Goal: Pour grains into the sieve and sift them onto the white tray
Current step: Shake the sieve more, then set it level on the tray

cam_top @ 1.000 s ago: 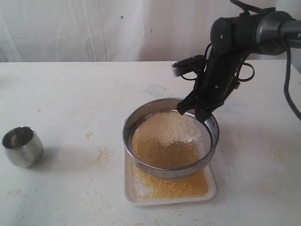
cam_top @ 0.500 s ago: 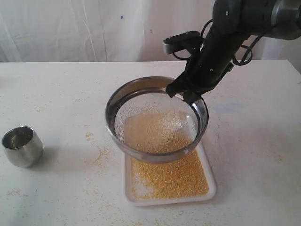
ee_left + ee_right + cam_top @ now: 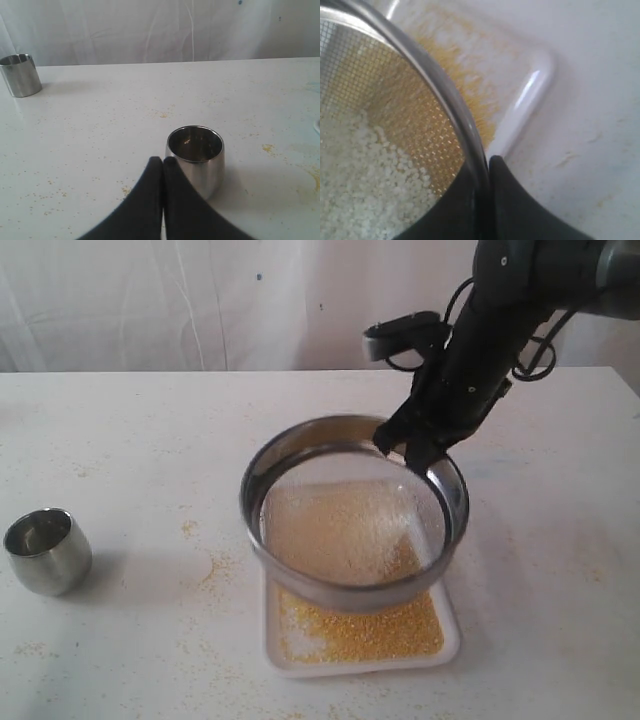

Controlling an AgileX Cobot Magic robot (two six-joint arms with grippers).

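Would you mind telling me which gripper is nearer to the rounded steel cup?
Left. The left gripper, shut, is held above the table, short of the rounded steel cup; the right gripper is far across the table, clamped on the sieve rim over the white tray.

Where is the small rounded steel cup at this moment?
The small rounded steel cup stands upright at the exterior view's left edge, well left of the flat white tray.

text: none legible | labels: none | brands: none | numbers: none | signs: none
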